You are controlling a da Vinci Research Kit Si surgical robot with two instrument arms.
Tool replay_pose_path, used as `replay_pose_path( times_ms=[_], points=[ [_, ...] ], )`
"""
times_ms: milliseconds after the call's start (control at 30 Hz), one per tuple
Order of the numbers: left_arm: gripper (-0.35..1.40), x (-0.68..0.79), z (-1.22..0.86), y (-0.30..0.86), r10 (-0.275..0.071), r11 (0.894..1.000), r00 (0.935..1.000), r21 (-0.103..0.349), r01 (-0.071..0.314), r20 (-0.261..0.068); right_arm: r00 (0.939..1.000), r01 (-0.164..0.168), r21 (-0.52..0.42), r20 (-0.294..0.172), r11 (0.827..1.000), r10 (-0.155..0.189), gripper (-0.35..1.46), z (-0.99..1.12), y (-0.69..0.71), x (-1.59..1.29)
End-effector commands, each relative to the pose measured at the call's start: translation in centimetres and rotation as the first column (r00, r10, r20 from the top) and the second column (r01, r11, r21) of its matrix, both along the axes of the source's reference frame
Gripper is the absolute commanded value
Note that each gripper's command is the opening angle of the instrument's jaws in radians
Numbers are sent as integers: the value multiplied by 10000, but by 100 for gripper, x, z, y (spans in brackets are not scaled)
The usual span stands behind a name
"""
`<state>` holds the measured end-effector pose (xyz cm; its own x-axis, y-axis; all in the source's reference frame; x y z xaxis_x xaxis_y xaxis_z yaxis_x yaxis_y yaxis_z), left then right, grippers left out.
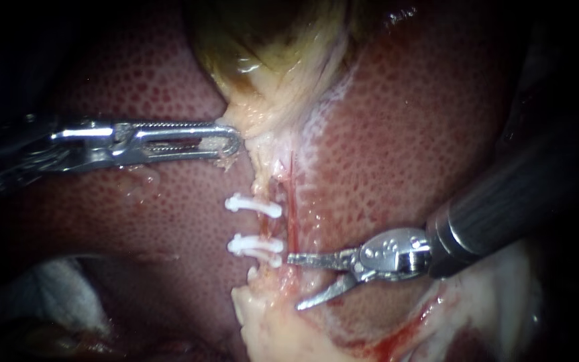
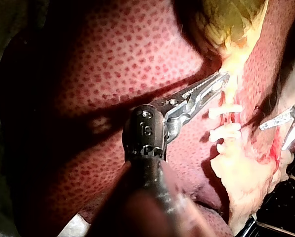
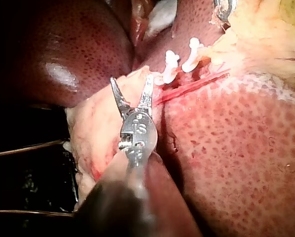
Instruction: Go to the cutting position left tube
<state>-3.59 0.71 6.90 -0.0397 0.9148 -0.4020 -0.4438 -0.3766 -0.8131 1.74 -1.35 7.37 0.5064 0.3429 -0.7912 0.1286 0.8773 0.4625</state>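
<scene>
Three white clips (image 1: 254,205) (image 1: 255,246) sit across the pale left tube (image 1: 267,226), below the yellow-green gallbladder (image 1: 276,47). A thin red tube (image 1: 292,214) runs just right of it. My right instrument (image 1: 296,281) comes in from the right with its blades open. Its upper blade tip lies beside the lowest clip and its lower blade hangs over pale fat. In the right wrist view its open blades (image 3: 131,79) stand short of the clips (image 3: 171,66). My left instrument (image 1: 225,141) is shut on pale tissue at the gallbladder's neck, as its wrist view (image 2: 220,79) shows too.
Mottled red liver (image 1: 403,134) lies on both sides of the tubes. A lump of pale fatty tissue (image 1: 269,328) with some blood sits below the clips. White gauze (image 1: 61,281) shows at the lower left.
</scene>
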Motion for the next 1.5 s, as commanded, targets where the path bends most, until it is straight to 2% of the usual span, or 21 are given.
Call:
replay_pose_path(
  times_ms=[33,167,267,433,600,767,1233,1333,1500],
  points=[
    [-35,0,0,0,2,10000,10000,-1,-2,2,10000,20,15,-13,10000,-20,141,0,0,0],
    [-35,3,-1,2,24,10000,10000,17,-24,22,10000,21,13,-13,10000,-21,141,0,0,0],
    [-35,12,-6,10,27,10000,10000,56,-27,36,10000,43,21,-27,10000,-43,141,1,-1,0],
    [-35,39,-24,34,-266,9995,9996,185,268,-120,10000,63,22,-38,10000,-63,141,4,-2,0],
    [-35,68,-48,58,-556,9983,9983,-161,553,-195,10000,82,31,-49,10000,-82,141,5,-2,0],
    [-35,87,-62,71,-789,9965,9967,-287,784,-177,10000,79,30,-47,10000,-79,141,6,-2,0],
    [-35,86,-62,66,-864,9958,9960,-313,857,-237,10000,38,32,-20,10000,-38,141,9,1,6],
    [-35,85,-62,64,-877,9957,9958,-322,869,-248,10000,11,-9,-5,10000,-11,141,12,5,10],
    [-35,83,-63,63,-917,9953,9954,-338,907,-280,9996,-244,225,135,9994,241,135,24,19,16]
  ],
)
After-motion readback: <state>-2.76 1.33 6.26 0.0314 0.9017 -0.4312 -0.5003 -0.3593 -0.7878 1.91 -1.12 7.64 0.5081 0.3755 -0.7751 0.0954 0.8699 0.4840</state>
